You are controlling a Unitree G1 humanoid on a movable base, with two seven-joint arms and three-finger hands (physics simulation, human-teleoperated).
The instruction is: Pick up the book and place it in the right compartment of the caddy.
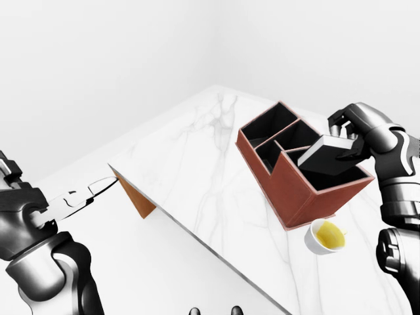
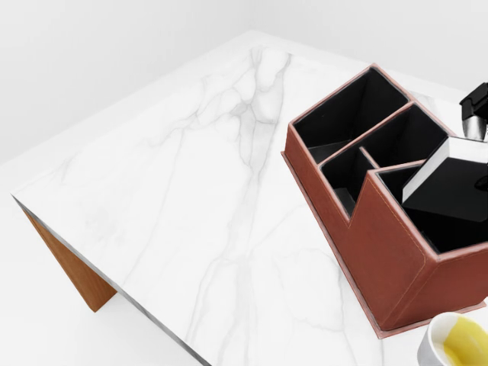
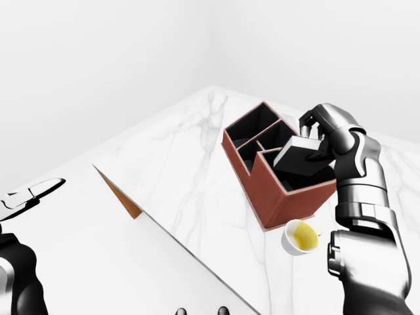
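So at the far left of the left-eye view the left hand (image 1: 88, 193) just hangs off the table's edge with its fingers spread and nothing in them, well apart from everything that matters. Moving right, the marble table (image 2: 191, 175) is bare until you reach the brown caddy (image 1: 289, 190) at the right of the frame, with a little cup (image 1: 326, 236) of yellow liquid just below it. The book (image 1: 328, 156) is over the caddy's big lower-right compartment, tilted, its lower end dipping below the rim while the upper end sticks up toward the right. The right hand (image 3: 321, 134) is wrapped around that upper end, fingers curled onto it, so it's obviously the hand doing the job. Hard to say from these angles whether the book's bottom edge is touching the compartment floor yet, probably not. The long axis runs lower-left to upper-right in the frame, hand at the top-right end, so I'd guess lowering it further and letting go is what's left.
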